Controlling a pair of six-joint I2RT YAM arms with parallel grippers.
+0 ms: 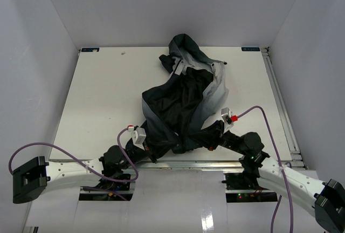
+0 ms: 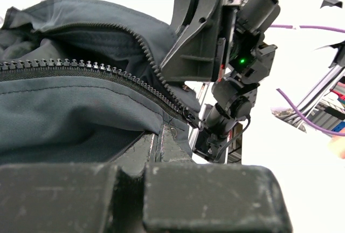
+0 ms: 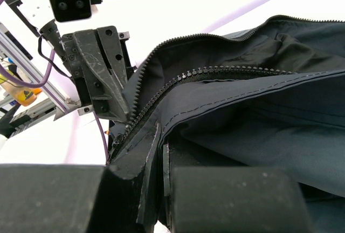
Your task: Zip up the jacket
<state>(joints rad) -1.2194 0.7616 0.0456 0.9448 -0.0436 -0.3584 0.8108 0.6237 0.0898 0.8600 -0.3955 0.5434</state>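
Note:
The jacket (image 1: pixel 183 101), dark navy with grey panels, lies crumpled mid-table, its hood toward the far edge. Its front zipper (image 2: pixel 108 70) is open and the two rows of teeth meet only at the bottom end (image 2: pixel 188 115). My left gripper (image 1: pixel 157 151) is shut on the jacket's bottom hem, which shows pinched between its pads in the left wrist view (image 2: pixel 156 141). My right gripper (image 1: pixel 204 138) is shut on the hem on the other side of the zipper (image 3: pixel 161 146). The two grippers sit close together, facing each other, at the table's near edge.
The white table (image 1: pixel 108 93) is walled on three sides. A metal rail (image 1: pixel 280 103) runs along its right edge and another (image 1: pixel 215 163) along the near edge. Purple cables (image 1: pixel 264 117) loop from both wrists.

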